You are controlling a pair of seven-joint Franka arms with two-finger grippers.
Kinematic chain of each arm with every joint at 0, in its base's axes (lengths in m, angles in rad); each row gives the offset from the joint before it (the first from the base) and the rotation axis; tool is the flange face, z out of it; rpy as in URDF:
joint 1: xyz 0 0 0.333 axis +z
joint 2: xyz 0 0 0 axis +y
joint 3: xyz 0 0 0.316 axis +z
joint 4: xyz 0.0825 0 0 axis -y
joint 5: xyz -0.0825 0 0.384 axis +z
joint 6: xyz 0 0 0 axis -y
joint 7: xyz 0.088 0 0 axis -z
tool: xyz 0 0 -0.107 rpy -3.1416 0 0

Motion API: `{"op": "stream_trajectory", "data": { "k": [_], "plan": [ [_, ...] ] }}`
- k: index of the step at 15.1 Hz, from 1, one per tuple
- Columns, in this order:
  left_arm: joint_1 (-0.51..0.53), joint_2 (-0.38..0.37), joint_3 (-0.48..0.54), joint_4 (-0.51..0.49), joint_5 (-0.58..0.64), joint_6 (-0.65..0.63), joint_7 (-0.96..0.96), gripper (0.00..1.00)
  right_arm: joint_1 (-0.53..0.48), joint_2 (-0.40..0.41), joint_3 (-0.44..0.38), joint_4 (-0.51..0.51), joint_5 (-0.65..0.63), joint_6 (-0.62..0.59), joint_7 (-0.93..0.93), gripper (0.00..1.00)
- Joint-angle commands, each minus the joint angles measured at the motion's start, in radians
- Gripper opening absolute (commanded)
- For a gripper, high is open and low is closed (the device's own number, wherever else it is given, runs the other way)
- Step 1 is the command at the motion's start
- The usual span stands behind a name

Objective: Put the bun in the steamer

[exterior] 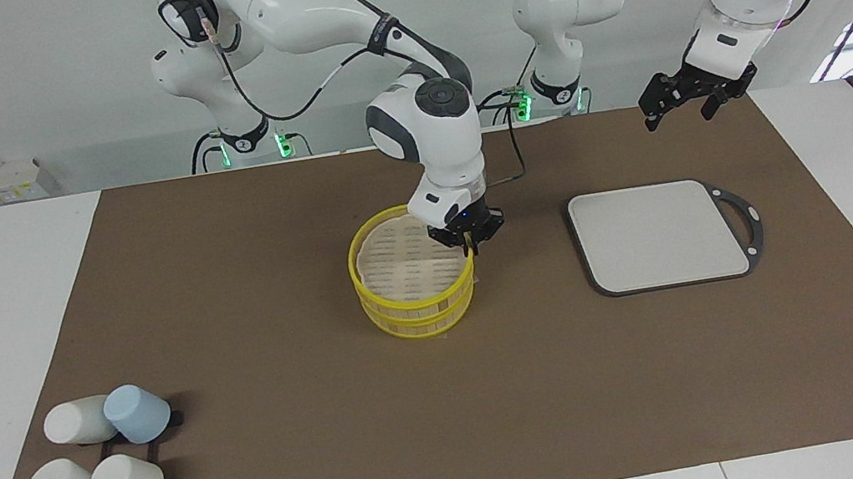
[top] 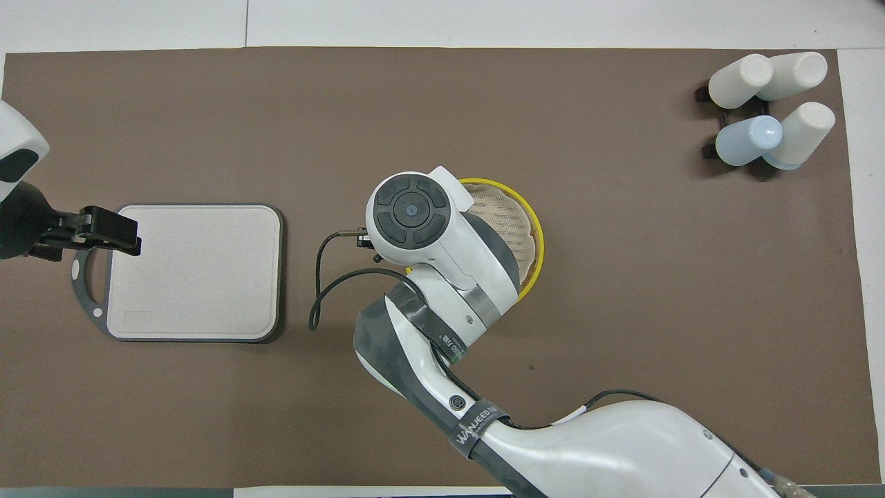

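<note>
At the middle of the brown mat [exterior: 249,300], standing as a yellow-rimmed stack: the steamer [exterior: 417,319] underneath, showing its tan side, and carrying a top piece [exterior: 401,264] with a pale patterned liner inside. Reaching down to that stack from the right arm's base, the right gripper [exterior: 469,243], meeting the upper yellow rim at the edge toward the left arm's end of the table. Pinching narrowly there, with the yellow rim of the top piece showing between the fingers. In the overhead view, being covered by the arm's own wrist, with only part of the steamer's rim [top: 536,235] and the pale liner [top: 510,216] peeking out beside it.

Not showing in either view: the bun.

Toward the left arm's end of the table, lying flat on the mat, well apart from the steamer: a grey cutting board [exterior: 658,234] with a dark looped handle. Hanging in the air over the handle edge of that board [top: 197,270], the left gripper [exterior: 682,108] [top: 114,232], spreading its fingers wide and gripping nothing, the arm waiting.

At the right arm's end, farther from the robots than the steamer, clustering on a dark rack: four white and blue cups [exterior: 108,456] [top: 767,104].
</note>
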State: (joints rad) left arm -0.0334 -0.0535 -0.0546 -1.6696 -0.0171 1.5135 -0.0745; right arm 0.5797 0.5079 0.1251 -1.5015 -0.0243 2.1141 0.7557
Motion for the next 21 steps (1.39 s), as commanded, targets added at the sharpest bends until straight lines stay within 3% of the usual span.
{"op": "stream_trajectory", "data": {
  "k": [1, 4, 8, 11, 14, 17, 21],
  "plan": [
    [-0.006, 0.009, 0.007, 0.022, 0.016, -0.015, 0.015, 1.0, -0.005, -0.009, 0.005, -0.008, -0.009, 0.014, 0.036, 1.0],
    [-0.005, 0.009, 0.007, 0.022, 0.014, -0.004, 0.013, 1.0, -0.027, -0.038, -0.004, 0.017, -0.017, -0.018, 0.031, 1.0],
    [-0.006, 0.011, 0.007, 0.022, 0.011, 0.028, 0.015, 1.0, -0.127, -0.19, -0.018, 0.027, -0.022, -0.199, -0.021, 1.0],
    [-0.005, 0.011, 0.007, 0.021, 0.011, 0.045, 0.013, 1.0, -0.272, -0.34, -0.018, 0.02, -0.019, -0.437, -0.158, 1.0],
    [-0.003, 0.011, 0.007, 0.019, 0.011, 0.045, 0.015, 1.0, -0.472, -0.445, -0.018, 0.017, 0.003, -0.586, -0.459, 1.0],
    [-0.003, 0.011, 0.007, 0.018, 0.011, 0.045, 0.013, 1.0, -0.55, -0.505, -0.018, 0.001, 0.003, -0.672, -0.607, 1.0],
    [-0.003, 0.011, 0.007, 0.018, 0.011, 0.047, 0.013, 1.0, -0.572, -0.535, -0.019, -0.035, 0.003, -0.662, -0.659, 1.0]
  ]
}}
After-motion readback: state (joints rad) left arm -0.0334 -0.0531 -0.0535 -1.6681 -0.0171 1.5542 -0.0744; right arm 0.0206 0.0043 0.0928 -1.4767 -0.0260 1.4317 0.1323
